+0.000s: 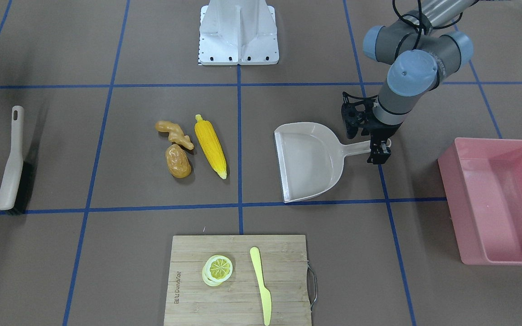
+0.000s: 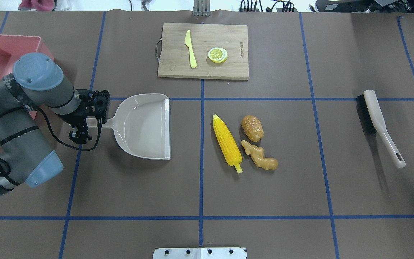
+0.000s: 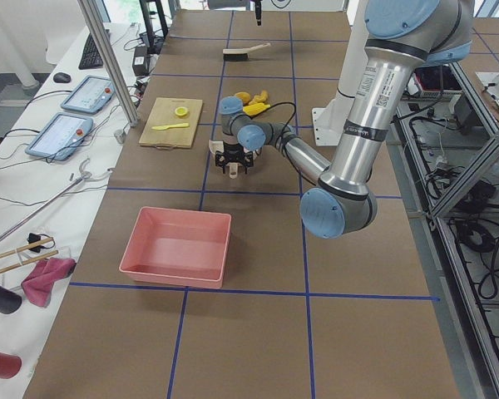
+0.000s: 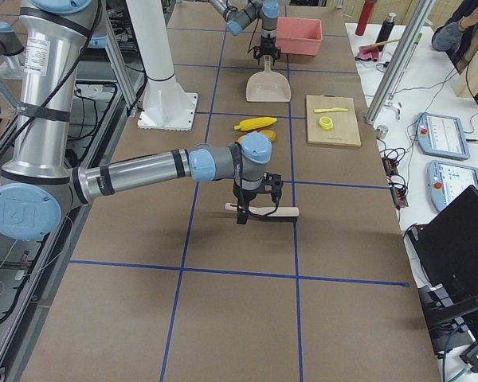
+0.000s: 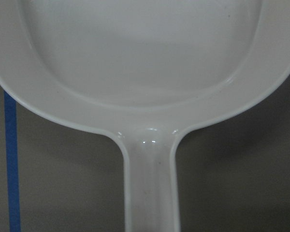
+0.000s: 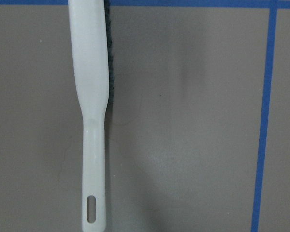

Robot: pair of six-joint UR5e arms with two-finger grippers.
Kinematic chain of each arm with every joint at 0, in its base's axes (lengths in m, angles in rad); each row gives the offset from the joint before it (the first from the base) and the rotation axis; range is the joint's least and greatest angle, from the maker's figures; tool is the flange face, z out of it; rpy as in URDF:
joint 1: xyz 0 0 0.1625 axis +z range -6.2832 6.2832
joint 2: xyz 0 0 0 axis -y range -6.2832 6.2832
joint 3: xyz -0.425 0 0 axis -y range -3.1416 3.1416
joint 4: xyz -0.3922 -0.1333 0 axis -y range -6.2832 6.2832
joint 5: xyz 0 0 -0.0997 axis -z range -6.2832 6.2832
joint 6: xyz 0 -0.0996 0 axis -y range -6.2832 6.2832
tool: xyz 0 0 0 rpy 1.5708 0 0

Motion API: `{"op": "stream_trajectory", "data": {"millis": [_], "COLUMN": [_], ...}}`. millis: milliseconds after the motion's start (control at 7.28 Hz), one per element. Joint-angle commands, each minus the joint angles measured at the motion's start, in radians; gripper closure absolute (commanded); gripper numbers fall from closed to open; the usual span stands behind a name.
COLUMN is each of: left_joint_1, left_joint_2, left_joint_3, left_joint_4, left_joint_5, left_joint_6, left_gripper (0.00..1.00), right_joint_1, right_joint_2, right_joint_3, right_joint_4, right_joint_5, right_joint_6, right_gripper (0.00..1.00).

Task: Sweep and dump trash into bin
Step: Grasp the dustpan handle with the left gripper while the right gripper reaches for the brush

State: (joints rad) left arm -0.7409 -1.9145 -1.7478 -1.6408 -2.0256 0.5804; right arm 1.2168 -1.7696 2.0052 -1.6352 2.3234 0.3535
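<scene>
Robotics lab — tape-gridded table [image 3: 249, 332], teach pendants [image 3: 60, 135] alongside.

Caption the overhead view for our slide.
Left end effector at dustpan handle; corn, ginger, potato lie mid-table; brush lies far right.

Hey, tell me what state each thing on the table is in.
Large pink plastic tub: upright, empty.
Beige plastic dustpan: flat on table, empty.
Left pincer: at dustpan handle, grip unclear.
Beige-handled black-bristle brush: lying unheld.
Right pincer: hovering near brush, open.
Yellow corn cob: unswept.
Tan ginger root: unswept.
Brown potato: unswept.
Lemon slices: stacked on wooden board.
</scene>
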Motion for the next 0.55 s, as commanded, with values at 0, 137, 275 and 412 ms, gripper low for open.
{"op": "stream_trajectory", "data": {"millis": [0, 137, 275, 412], "left_joint_1": [0.000, -0.002, -0.017, -0.055], "left_joint_2": [0.000, 0.000, 0.000, -0.001], "left_joint_3": [0.001, -0.010, -0.018, -0.047], "left_joint_4": [0.002, 0.010, 0.013, 0.028], "left_joint_5": [-0.021, -0.022, -0.045, -0.048], "left_joint_6": [-0.002, -0.004, 0.005, 0.007], "left_gripper": [1.00, 1.00, 1.00, 1.00], "right_joint_1": [-0.090, -0.155, -0.195, -0.197], "right_joint_2": [-0.019, -0.042, -0.054, -0.030], "right_joint_3": [0.027, 0.021, -0.024, -0.087], "right_joint_4": [0.044, 0.163, 0.263, 0.329], "right_joint_5": [-0.045, -0.086, -0.148, -0.151], "right_joint_6": [0.092, 0.222, 0.241, 0.240], "right_gripper": [0.00, 0.00, 0.00, 0.00]}}
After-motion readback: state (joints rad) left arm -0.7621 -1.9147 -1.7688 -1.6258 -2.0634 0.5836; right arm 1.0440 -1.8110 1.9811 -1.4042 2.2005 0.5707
